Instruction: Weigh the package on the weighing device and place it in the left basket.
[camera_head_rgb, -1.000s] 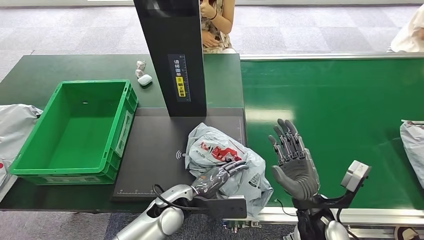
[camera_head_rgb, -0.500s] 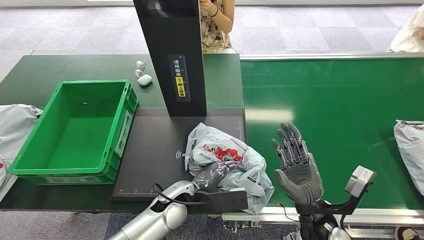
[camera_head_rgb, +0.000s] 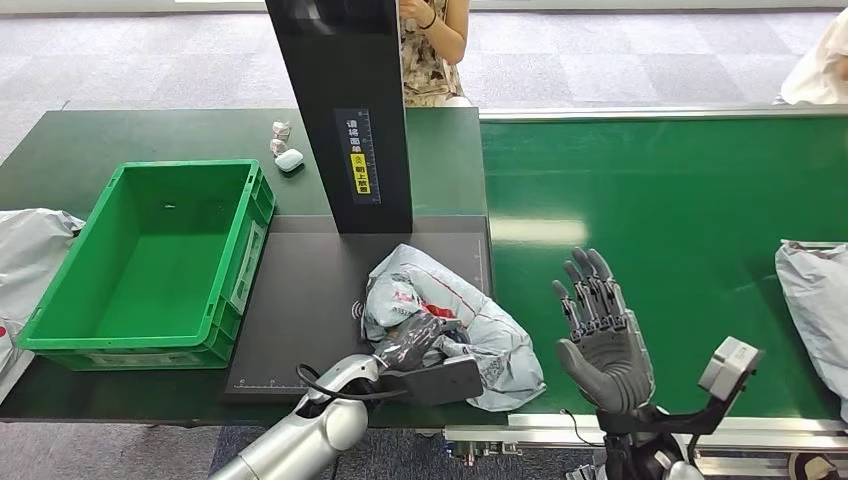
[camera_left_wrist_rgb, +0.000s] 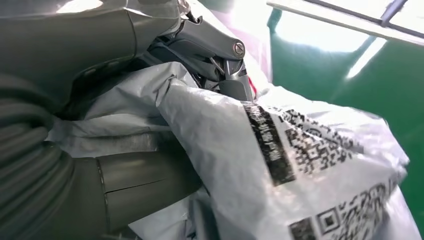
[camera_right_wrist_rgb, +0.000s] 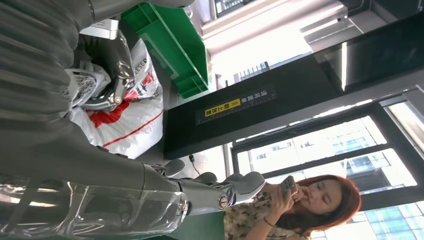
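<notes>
Green basket (camera_head_rgb: 150, 262) at worktop's left edge, empty. Package (camera_head_rgb: 455, 320) on scale plate (camera_head_rgb: 300, 310), now bunched leftward under left hand (camera_head_rgb: 412, 340) gripping its film; lift imminent. Right hand (camera_head_rgb: 600, 335) spread, drawn back, holding nothing.

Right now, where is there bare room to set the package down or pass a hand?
The green basket is empty inside. The scale plate is bare between basket and package. The conveyor is bare beyond the right hand. It is crowded where the left hand grips the package.
</notes>
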